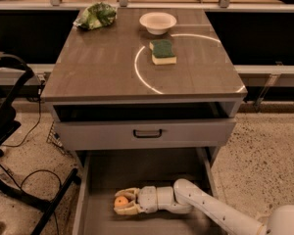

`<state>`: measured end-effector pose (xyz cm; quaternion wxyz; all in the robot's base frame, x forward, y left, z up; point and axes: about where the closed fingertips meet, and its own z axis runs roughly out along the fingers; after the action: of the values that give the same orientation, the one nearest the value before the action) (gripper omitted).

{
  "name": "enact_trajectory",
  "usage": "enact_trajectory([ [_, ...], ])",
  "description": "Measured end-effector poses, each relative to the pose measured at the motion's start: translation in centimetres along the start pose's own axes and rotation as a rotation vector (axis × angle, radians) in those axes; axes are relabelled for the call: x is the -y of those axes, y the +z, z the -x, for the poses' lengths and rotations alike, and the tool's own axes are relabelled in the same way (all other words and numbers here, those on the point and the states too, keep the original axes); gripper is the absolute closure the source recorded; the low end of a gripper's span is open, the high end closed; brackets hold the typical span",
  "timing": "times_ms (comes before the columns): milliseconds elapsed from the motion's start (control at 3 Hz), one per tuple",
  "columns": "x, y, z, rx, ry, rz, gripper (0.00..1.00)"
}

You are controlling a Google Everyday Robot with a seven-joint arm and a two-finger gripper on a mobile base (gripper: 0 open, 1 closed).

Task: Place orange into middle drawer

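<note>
The orange (120,201) is a small round fruit between the two pale fingers of my gripper (123,202). The gripper is shut on it, low over the floor of the middle drawer (137,173), toward the drawer's front left. The drawer is pulled out wide below the cabinet, grey with low side walls. My white arm (206,209) reaches in from the lower right, lying nearly level across the drawer.
Above the open drawer is a grey drawer front with a black handle (147,133). On the cabinet top stand a white bowl (158,22), a green-and-yellow sponge (163,52) and a green bag (95,15). A black frame with cables (12,131) stands on the left.
</note>
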<state>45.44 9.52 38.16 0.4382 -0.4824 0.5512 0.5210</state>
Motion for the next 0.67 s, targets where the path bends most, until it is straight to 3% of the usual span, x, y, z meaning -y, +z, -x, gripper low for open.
enact_trajectory([
  [333, 0.05, 0.29, -0.51, 0.013, -0.006, 0.003, 0.86],
  [667, -0.05, 0.46, -0.48, 0.014, -0.005, 0.006, 0.63],
])
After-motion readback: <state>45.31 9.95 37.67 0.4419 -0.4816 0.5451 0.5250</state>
